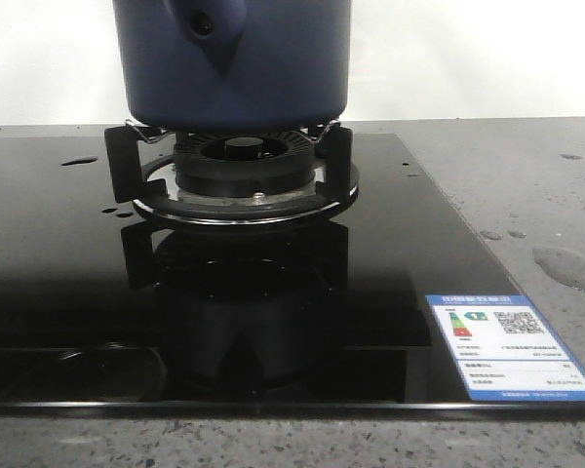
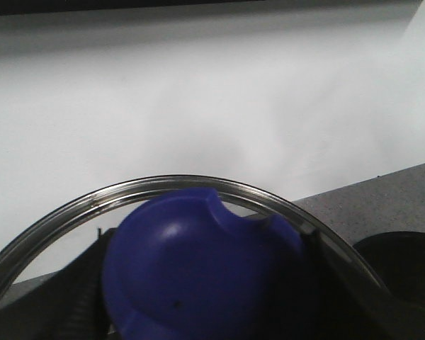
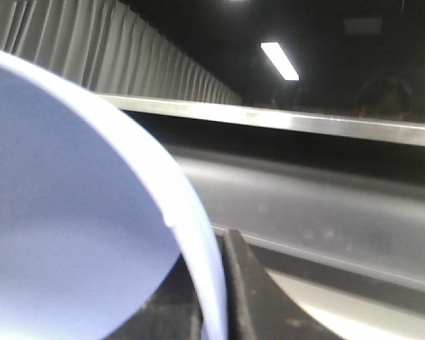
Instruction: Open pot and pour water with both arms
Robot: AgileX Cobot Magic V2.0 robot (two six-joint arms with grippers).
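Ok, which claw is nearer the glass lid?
Left. The left claw grips the glass lid by its blue knob, fingers on both sides. The right claw holds the rim of a pale blue bowl; no lid shows in its view.

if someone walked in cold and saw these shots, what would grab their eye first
Most likely the dark navy pot, sitting on the burner stand at the far middle of the glossy black stove top, its handle lug facing the camera. Next, the water puddled and beaded on the grey counter to the right. In the wrist views, a blue knob on a glass lid fills the left camera, a pale periwinkle bowl the right.
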